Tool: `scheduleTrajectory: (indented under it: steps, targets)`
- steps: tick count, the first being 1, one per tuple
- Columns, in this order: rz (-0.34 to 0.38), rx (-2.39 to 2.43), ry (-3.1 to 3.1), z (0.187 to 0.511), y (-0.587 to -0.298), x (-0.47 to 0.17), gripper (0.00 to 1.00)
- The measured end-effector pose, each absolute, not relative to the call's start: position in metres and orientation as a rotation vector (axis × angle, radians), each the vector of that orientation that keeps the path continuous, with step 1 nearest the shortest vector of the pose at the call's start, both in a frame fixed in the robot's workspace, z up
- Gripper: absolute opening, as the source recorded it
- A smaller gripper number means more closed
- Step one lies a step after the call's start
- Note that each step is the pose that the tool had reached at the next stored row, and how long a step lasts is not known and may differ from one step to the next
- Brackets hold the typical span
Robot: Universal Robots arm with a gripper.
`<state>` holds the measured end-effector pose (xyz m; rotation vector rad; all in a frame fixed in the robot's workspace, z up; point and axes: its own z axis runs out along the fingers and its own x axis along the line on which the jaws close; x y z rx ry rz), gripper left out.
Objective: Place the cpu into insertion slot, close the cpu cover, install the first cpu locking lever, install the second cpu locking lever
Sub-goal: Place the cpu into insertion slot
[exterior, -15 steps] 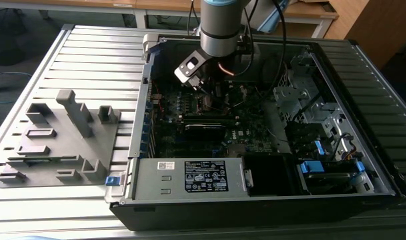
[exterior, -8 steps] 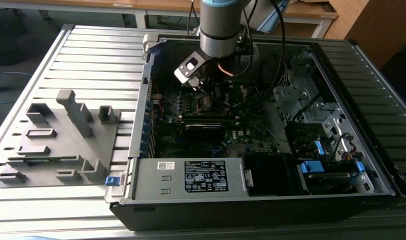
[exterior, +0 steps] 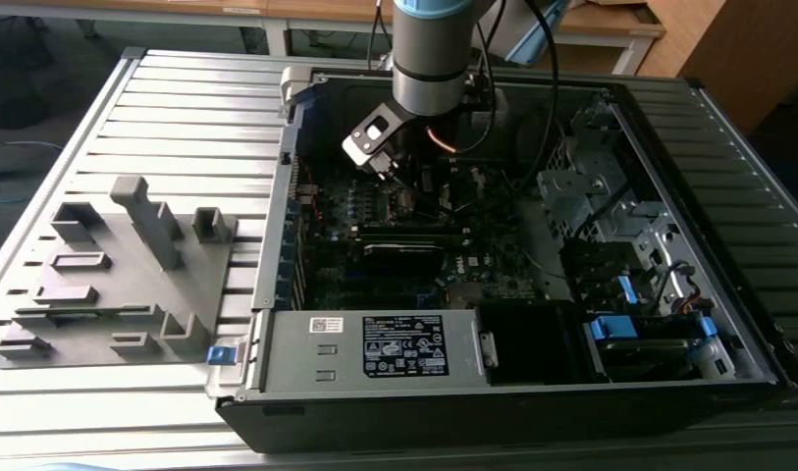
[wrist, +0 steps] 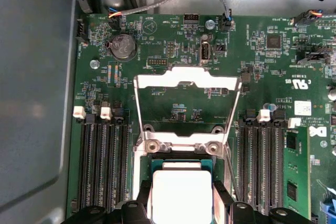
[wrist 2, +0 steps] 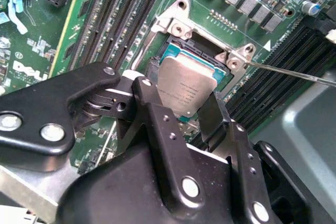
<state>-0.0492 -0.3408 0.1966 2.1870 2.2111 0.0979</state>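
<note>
Placing the cpu (wrist 2: 185,88) into the insertion slot (wrist 2: 195,51) looks like the step in hand. The claw (wrist 2: 184,100) is closed on the chip's 2 opposite edges, holding it just over the socket. The cpu cover (wrist: 157,81) stands flipped open. Seating it likely needs the chip level and square.

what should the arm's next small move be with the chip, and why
Probably ease the cpu straight down into the insertion slot. The gripper is shut on the chip's edges right over the socket, and the cpu cover stands swung open, clear of it. Whether the chip sits square to the socket is hard to tell, so go slowly.
</note>
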Motion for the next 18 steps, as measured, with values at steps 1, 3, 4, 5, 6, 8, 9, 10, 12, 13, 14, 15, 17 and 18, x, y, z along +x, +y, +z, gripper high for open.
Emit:
scheduleTrajectory:
  steps: [1,3,4,5,6,8,9,10,12,13,14,15,17,18]
  targets:
    - [0.098,2.187,2.211,0.1966,-0.3408,-0.0493,0.54]
    - [0.098,2.188,2.211,0.1965,-0.3408,-0.0492,0.54]
    - [0.098,2.188,2.211,0.1965,-0.3408,-0.0492,0.54]
    - [0.098,2.188,2.210,0.1964,-0.3408,-0.0492,0.54]
    - [0.098,2.189,2.209,0.1962,-0.3408,-0.0492,0.54]
    - [0.098,2.192,2.206,0.1959,-0.3408,-0.0492,0.54]
    - [0.098,2.193,2.206,0.1956,-0.3407,-0.0493,0.54]
    - [0.098,2.193,2.205,0.1954,-0.3407,-0.0493,0.54]
    - [0.098,2.193,2.204,0.1952,-0.3408,-0.0493,0.54]
    - [0.098,2.194,2.204,0.1952,-0.3408,-0.0493,0.54]
    - [0.098,2.194,2.204,0.1952,-0.3408,-0.0493,0.54]
    - [0.098,2.194,2.204,0.1950,-0.3407,-0.0493,0.54]
    - [0.098,2.194,2.204,0.1949,-0.3407,-0.0493,0.54]
    - [0.098,2.194,2.204,0.1948,-0.3404,-0.0494,0.54]
